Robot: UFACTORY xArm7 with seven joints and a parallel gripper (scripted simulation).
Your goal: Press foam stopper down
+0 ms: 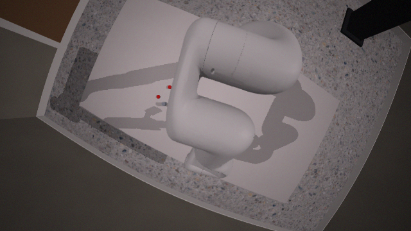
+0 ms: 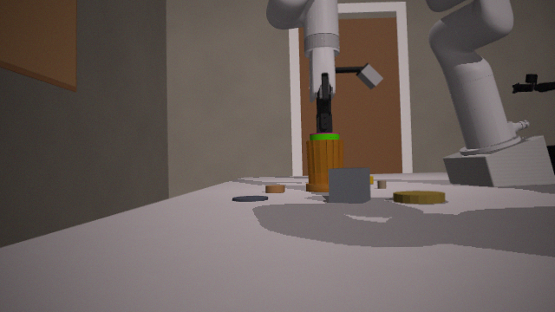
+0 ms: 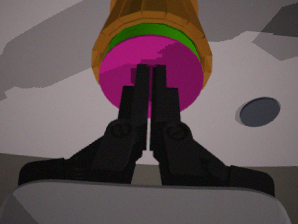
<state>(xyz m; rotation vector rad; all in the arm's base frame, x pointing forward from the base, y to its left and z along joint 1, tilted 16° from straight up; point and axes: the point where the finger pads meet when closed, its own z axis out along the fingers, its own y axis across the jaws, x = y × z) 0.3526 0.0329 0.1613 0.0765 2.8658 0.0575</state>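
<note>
The orange ribbed jar [image 2: 320, 166] [image 3: 202, 47] stands upright on the table. The foam stopper [image 2: 324, 137] [image 3: 117, 65], with a green side and a magenta top, sits in its mouth. A green band of it shows above the rim in the exterior view. My gripper [image 2: 324, 131] [image 3: 150, 83] is shut and empty, pointing down. Its fingertips are at the stopper's top, touching it or just above; the frames do not settle which. The arm hides the jar and gripper in the top view.
A grey block [image 2: 349, 185] stands in front of the jar. A dark disc [image 2: 250, 198] [image 3: 260, 112] and a brown disc [image 2: 275, 189] lie to its left, a yellow disc [image 2: 419, 198] to its right. A small tan cylinder [image 2: 381, 185] stands behind. Two red dots [image 1: 169, 87] [image 1: 158, 96] show beside the arm.
</note>
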